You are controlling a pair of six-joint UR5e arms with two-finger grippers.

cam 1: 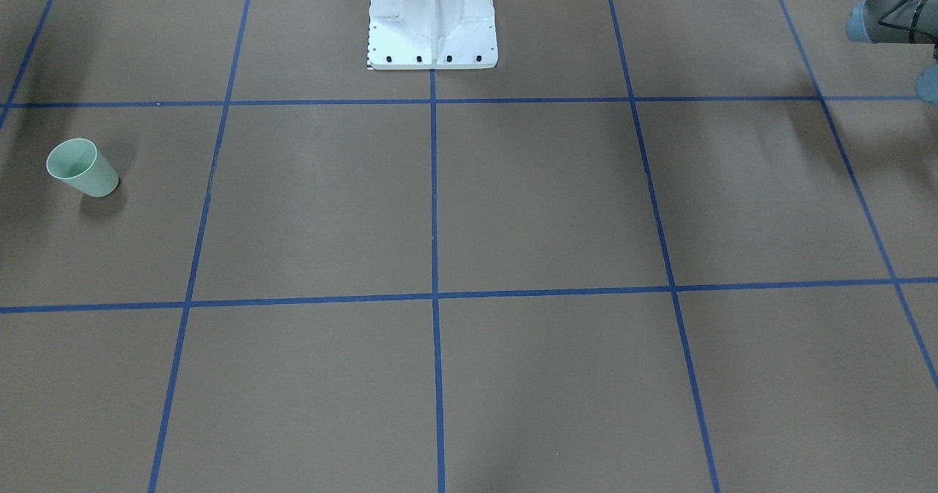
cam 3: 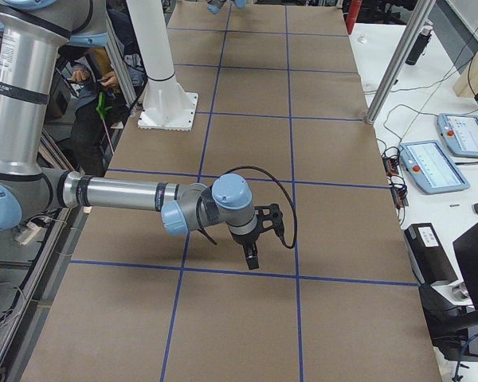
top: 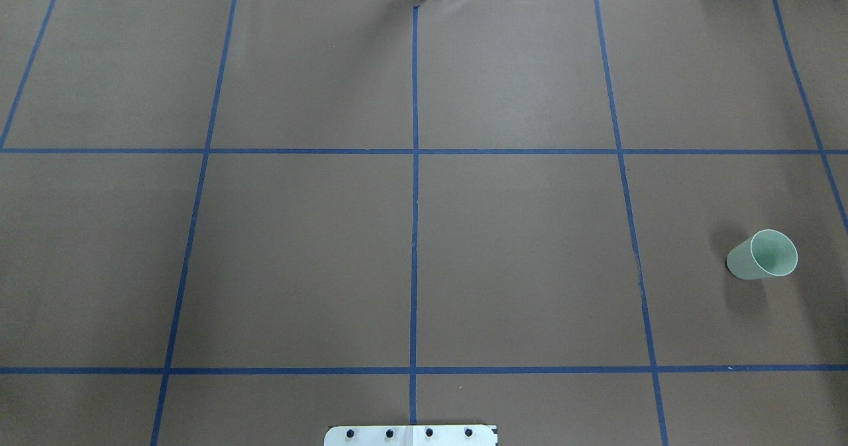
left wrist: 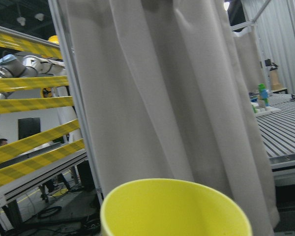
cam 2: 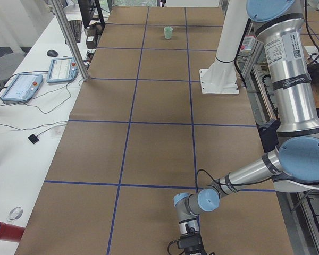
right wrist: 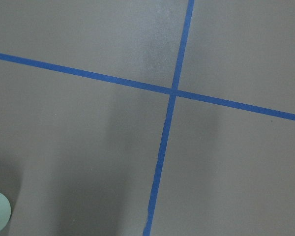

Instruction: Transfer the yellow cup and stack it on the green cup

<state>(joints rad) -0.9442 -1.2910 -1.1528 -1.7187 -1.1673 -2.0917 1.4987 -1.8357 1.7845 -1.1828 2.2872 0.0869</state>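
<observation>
Green cup [top: 762, 255] stood upright, mouth up, on the brown counter [top: 517, 254], far out on the robot's right side, in the middle row of squares marked by blue tape lines [top: 415, 234]. Nothing touched it. Yellow cup [left wrist: 174, 209] showed only in the left wrist view: its rim filled the bottom of that view, close under the camera, with a grey curtain [left wrist: 157, 88] and yellow striped bars [left wrist: 29, 103] behind it. Left arm [cam 2: 287, 79] reached low over the near end of the counter in the left-end view. Left fingers [cam 2: 191, 247] sat at that view's bottom edge, mostly cut off; could not tell whether apart, together, or clamped on the yellow cup. Right fingers [cam 3: 252, 259] pointed down over the counter, just above a tape line; they were wide open. Right wrist view looked down on a tape crossing [right wrist: 173, 91], with an edge of the green cup in its lower left corner.
</observation>
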